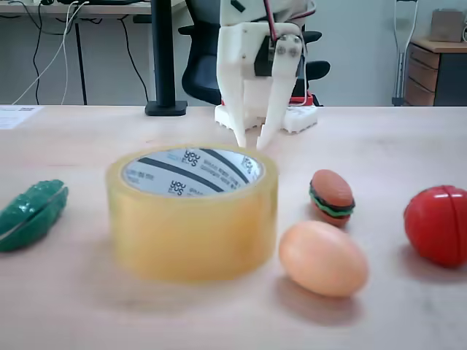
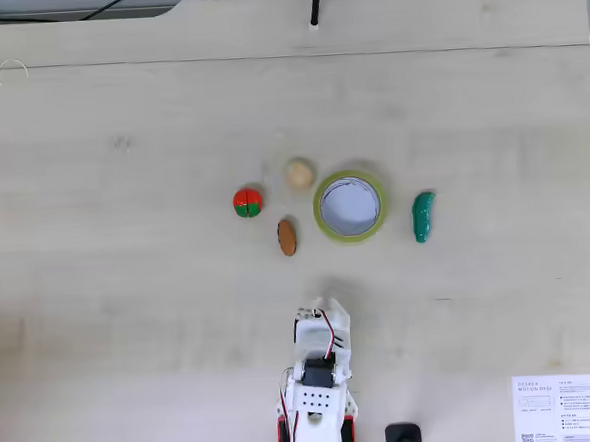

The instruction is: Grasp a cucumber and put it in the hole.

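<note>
The dark green cucumber (image 1: 31, 214) lies on the table at the left of the low fixed view; in the fixed view from above the cucumber (image 2: 423, 216) lies just right of the tape roll. The yellowish tape roll (image 1: 193, 222) stands flat, its hole (image 1: 192, 172) facing up with a white, black-striped core. From above, the hole (image 2: 350, 207) sits mid-table. My white gripper (image 1: 249, 141) hangs behind the roll, fingers pointing down, slightly parted, holding nothing. From above, the gripper (image 2: 325, 304) is well short of the roll and cucumber.
A beige egg (image 1: 322, 257), a toy burger (image 1: 332, 195) and a red tomato (image 1: 438, 224) lie right of the roll in the low view. From above they sit left of the roll. A paper sheet (image 2: 567, 408) lies beside my base.
</note>
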{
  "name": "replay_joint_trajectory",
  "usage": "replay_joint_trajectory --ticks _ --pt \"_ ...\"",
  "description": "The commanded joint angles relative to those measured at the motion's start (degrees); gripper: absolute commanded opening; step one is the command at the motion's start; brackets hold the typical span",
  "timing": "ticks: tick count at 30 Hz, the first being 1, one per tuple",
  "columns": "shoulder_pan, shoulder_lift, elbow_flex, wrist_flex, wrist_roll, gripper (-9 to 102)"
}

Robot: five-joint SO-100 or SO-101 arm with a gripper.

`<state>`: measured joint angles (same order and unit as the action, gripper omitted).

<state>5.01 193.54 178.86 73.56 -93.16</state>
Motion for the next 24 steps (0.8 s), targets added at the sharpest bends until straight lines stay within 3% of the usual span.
replay_joint_trajectory --ticks 1,17,24 --pt "-0.3 -0.4 -0.6 2.0 -0.3 10" --pt "-0.2 -0.4 -1.1 1.4 -0.4 4" --pt "1.6 -0.4 -5.8 -10.7 -1.2 3"
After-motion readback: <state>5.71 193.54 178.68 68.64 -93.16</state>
